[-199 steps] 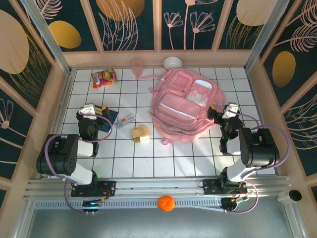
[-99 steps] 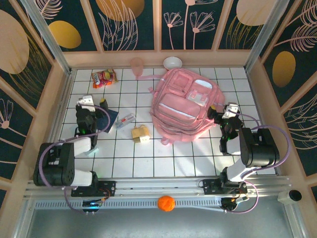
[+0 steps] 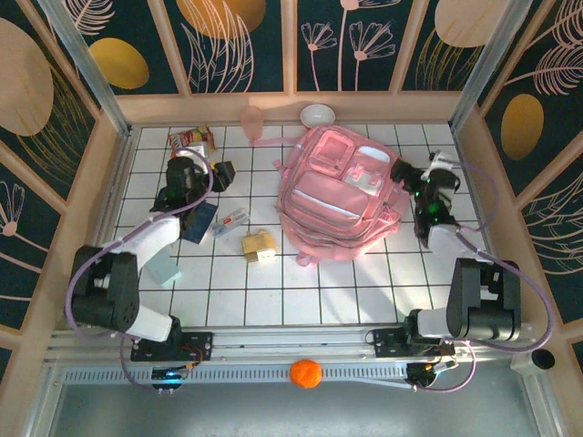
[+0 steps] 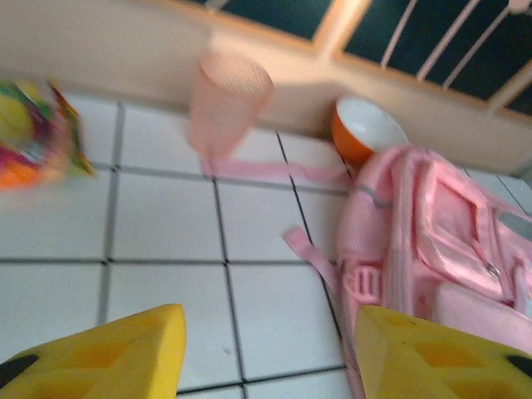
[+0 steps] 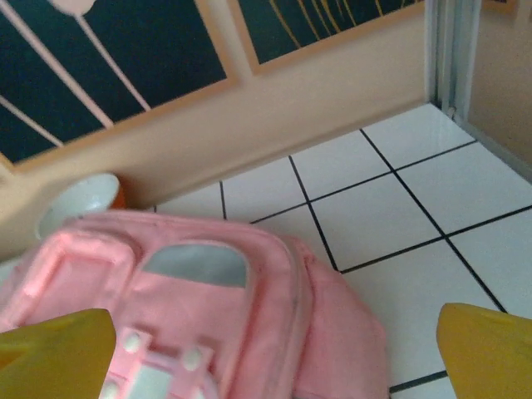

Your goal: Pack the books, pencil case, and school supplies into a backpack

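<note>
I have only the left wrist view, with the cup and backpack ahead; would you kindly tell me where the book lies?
Observer: The book lies behind the left gripper, nearer the robot and partly under the left arm.
Operator: Thank you. What lies next to it?
Observer: The pencil case lies just to its right, between it and the backpack.
Operator: And where is the other gripper?
Observer: The right gripper is open and holds nothing, at the backpack's far right edge.
</note>
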